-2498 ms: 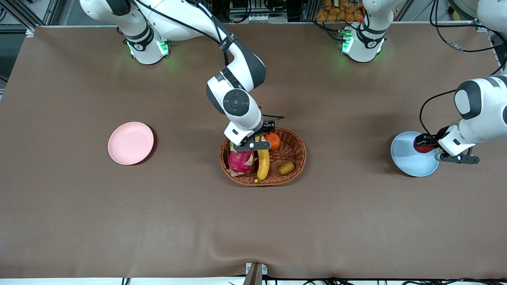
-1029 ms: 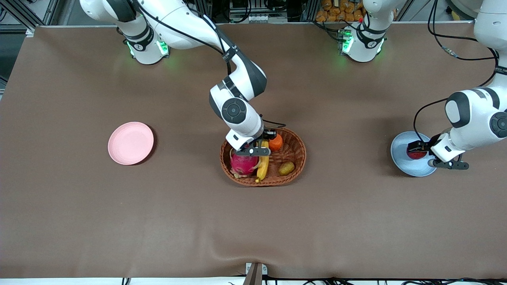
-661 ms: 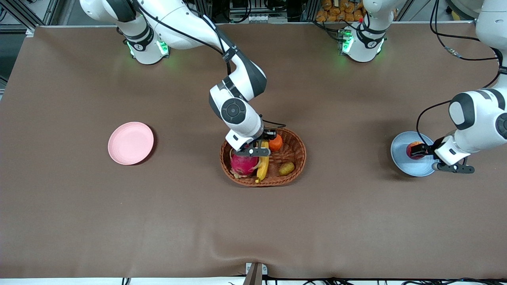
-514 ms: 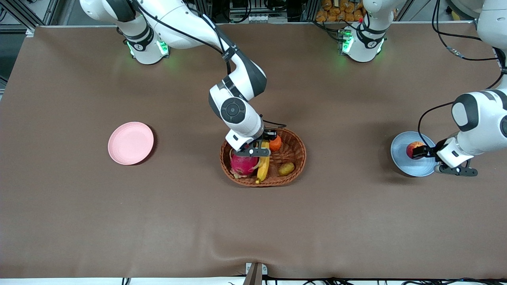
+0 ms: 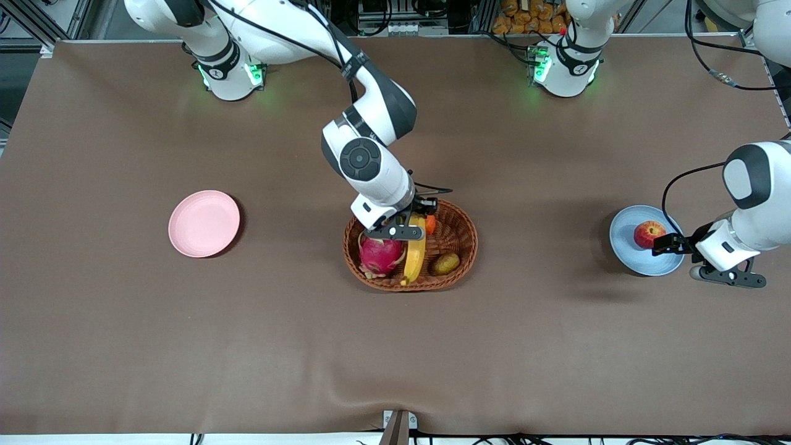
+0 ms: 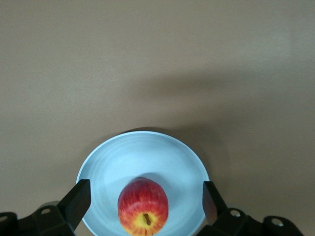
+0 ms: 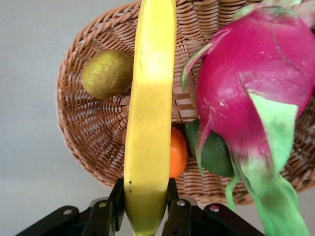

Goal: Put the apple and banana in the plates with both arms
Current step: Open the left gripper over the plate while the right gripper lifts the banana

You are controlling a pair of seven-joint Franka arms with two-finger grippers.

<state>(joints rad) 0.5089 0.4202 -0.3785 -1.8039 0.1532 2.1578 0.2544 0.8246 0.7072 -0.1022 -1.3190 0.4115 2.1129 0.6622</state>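
Banana clamped near one end between the right gripper fingers over the wicker basket; long, light, soft-skinned and probably prone to swing or bruise, so better gripped toward the middle. Apple resting free in the light blue plate, left gripper spread wide just above it; pink plate bare. Right wrist view alone exposes a green fruit under the dragon fruit beside the orange and kiwi; front view alone gives both plates.

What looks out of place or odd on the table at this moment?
Nothing stands out. The apple sits upright on the blue plate, the open left gripper beside it. The right gripper is shut on the banana over the basket.
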